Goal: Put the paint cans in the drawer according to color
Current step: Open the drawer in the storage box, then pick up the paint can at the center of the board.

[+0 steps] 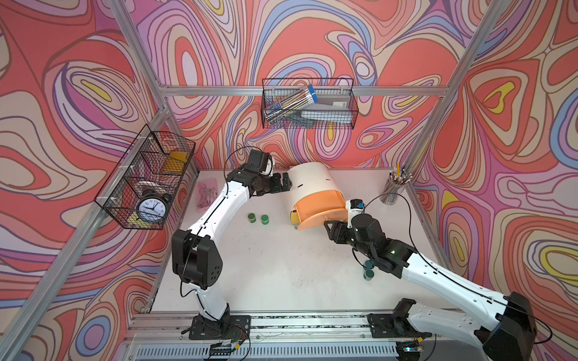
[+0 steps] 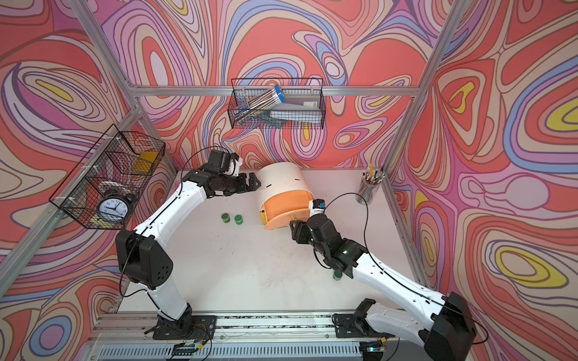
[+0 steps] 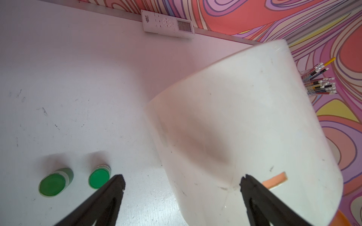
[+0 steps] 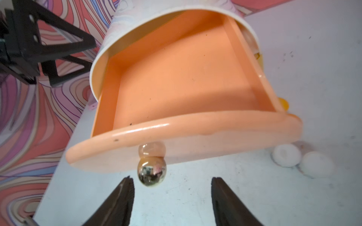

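The cream arch-shaped chest [image 1: 311, 183] stands at the back middle of the table. Its peach drawer [image 4: 186, 78] is pulled out and holds nothing. My right gripper [image 4: 172, 182] is open just in front of the drawer's gold knob [image 4: 151, 174], which lies free of both fingers. My left gripper [image 3: 182, 180] is open against the chest's cream side wall [image 3: 244, 117]. Two green paint cans [image 1: 251, 218] [image 1: 265, 219] stand left of the chest. Two teal cans [image 1: 369, 274] sit partly under my right arm. Two white cans [image 4: 286, 155] [image 4: 317, 164] rest beside the drawer front.
A clear cup of pencils [image 1: 394, 187] stands at the back right corner. A pink pouch [image 1: 206, 192] lies at the back left, and a white remote [image 3: 167, 24] behind the chest. Black wire baskets hang on the back wall [image 1: 309, 104] and left frame [image 1: 147, 178].
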### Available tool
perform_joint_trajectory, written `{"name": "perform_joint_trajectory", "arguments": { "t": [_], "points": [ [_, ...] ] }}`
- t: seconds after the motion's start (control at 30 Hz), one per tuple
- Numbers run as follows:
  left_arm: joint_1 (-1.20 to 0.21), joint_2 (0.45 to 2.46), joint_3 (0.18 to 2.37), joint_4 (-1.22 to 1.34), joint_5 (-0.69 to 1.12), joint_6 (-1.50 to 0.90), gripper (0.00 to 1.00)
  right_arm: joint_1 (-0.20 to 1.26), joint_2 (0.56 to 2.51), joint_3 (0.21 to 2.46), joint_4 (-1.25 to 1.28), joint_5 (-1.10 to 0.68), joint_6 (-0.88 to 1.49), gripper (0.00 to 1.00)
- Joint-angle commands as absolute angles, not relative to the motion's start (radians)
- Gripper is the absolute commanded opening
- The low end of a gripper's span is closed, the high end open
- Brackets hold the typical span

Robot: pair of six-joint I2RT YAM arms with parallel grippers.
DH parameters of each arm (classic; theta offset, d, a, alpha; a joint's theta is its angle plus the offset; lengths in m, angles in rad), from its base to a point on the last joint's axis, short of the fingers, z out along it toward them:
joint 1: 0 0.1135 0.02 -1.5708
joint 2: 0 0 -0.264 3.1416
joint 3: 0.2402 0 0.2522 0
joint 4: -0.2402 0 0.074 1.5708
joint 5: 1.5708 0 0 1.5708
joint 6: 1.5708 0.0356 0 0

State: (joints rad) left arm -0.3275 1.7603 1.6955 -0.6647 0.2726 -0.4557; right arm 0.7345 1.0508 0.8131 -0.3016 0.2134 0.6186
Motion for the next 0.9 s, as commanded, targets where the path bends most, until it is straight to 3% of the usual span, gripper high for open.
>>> {"name": "perform_joint_trajectory", "arguments": {
  "t": [0.0,0.17,0.37,0.53,0.7,0.87],
  "points": [
    [-0.330,1.689,1.683,-0.695,0.237,-0.446,0.99,0.738,0.995,0.867,-0.460,0.244,0.513,0.98],
    [-0.330,1.572,1.563,-0.688,0.130,-0.432,0.99,0.739,0.862,0.876,-0.528,0.292,0.405,0.98],
    [-0.324,1.468,1.320,-0.663,-0.085,-0.453,0.98,0.739,0.692,0.754,-0.339,0.215,0.285,0.98],
    [-0.280,1.553,1.257,-0.643,-0.162,-0.495,0.97,0.739,0.661,0.647,-0.226,0.166,0.238,0.98],
    [-0.254,1.729,1.365,-0.751,-0.261,-0.596,0.96,0.738,0.654,0.592,-0.190,0.142,0.241,0.98],
    [-0.243,1.821,1.416,-0.740,-0.218,-0.631,0.77,0.739,0.610,0.575,-0.181,0.108,0.256,0.98]
  ]
}}
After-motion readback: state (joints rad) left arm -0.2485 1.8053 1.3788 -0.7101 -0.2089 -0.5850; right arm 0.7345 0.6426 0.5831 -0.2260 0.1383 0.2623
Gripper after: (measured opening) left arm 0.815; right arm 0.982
